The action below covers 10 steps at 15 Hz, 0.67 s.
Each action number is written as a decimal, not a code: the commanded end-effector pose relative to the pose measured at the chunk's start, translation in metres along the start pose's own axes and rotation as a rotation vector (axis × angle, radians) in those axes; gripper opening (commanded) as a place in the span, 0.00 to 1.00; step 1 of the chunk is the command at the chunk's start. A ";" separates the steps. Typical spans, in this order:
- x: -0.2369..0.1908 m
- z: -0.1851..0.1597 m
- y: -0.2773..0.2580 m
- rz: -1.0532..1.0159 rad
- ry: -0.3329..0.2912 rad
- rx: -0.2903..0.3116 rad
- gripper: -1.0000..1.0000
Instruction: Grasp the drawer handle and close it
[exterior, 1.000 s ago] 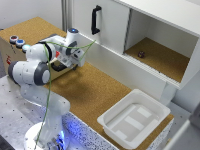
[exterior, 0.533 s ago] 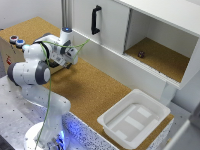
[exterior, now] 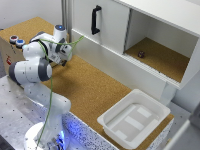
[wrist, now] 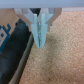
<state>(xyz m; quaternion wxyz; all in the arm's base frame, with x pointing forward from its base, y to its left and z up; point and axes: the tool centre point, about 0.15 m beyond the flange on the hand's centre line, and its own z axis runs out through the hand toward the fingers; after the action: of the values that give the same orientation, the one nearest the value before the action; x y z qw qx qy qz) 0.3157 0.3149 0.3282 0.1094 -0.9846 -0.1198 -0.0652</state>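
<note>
Honestly we're at the approach step: our arm (exterior: pixel 37 67) hangs over the cork top (exterior: pixel 90 87), gripper (wrist: pixel 40 42) with fingers pressed together, holding nothing. We can't spot the drawer handle anywhere near it, so next comes finding it and spreading.

Beneath the gripper (wrist: pixel 39 31) lies a cork top (exterior: pixel 95 90), matt, speckled and grainy. The fingers (wrist: pixel 44 30) look like pale, smooth plastic. The arm (exterior: pixel 35 67) behind them has glossy white shells. Well away from the gripper, the bin (exterior: pixel 134 117) is smooth white plastic with a slight sheen. The cabinet (exterior: pixel 112 25) is flat matt white; its handle (exterior: pixel 94 20) is glossy black.
</note>
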 end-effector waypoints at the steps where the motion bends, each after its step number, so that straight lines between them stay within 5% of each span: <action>1: 0.008 -0.024 0.010 0.050 -0.008 -0.090 0.00; 4: 0.006 -0.049 0.007 0.021 -0.033 -0.135 0.00; 5: 0.009 -0.049 0.004 0.014 -0.086 -0.167 1.00; 6: 0.013 -0.042 0.009 0.054 -0.145 -0.180 1.00; 10: 0.013 -0.042 0.009 0.054 -0.145 -0.180 1.00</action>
<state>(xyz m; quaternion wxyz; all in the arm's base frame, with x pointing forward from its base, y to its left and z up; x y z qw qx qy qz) 0.3112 0.2907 0.3588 0.0690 -0.9909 -0.1017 -0.0551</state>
